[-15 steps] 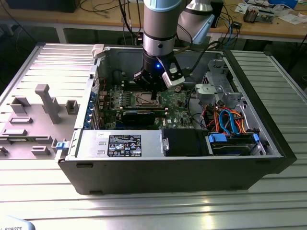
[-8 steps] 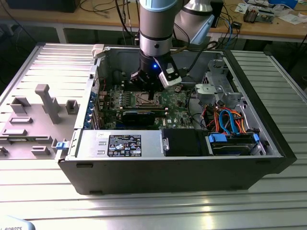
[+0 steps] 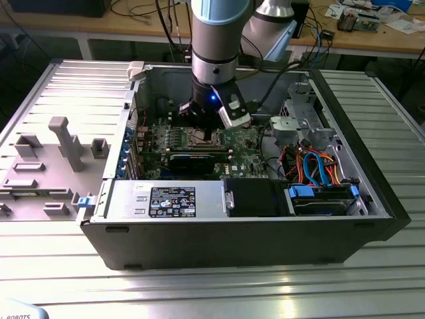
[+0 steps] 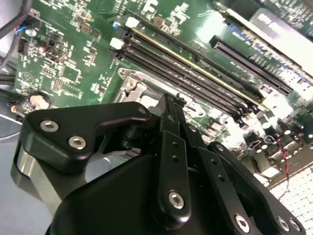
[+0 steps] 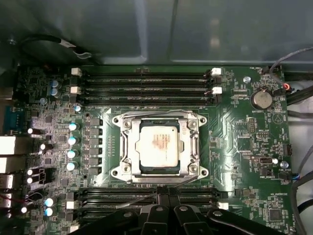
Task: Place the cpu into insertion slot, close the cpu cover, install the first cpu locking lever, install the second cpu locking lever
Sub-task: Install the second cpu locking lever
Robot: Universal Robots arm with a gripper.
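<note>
The cpu (image 5: 159, 147), a flat square chip with a dull silver top, lies in the insertion slot (image 5: 117, 172) in the middle of the green board. The cpu cover (image 5: 193, 147), a silvery frame, lies flat around it. A thin metal lever rod (image 5: 137, 200) runs slantwise along the slot's edge toward my fingertips. My gripper (image 5: 165, 192) is shut, its tips right at that edge of the slot. The second wrist view shows the black gripper (image 4: 171, 102) closed just over a corner of the slot (image 4: 131, 88). In the exterior view the gripper (image 3: 207, 135) reaches down into the open computer case.
Long black memory slots (image 5: 142, 81) flank the socket on both sides. In the case are a black card (image 3: 192, 159), a power supply (image 3: 153, 199) and a drive cage with blue and orange cables (image 3: 319, 169). A grey plastic fixture (image 3: 53, 156) lies at the exterior view's left.
</note>
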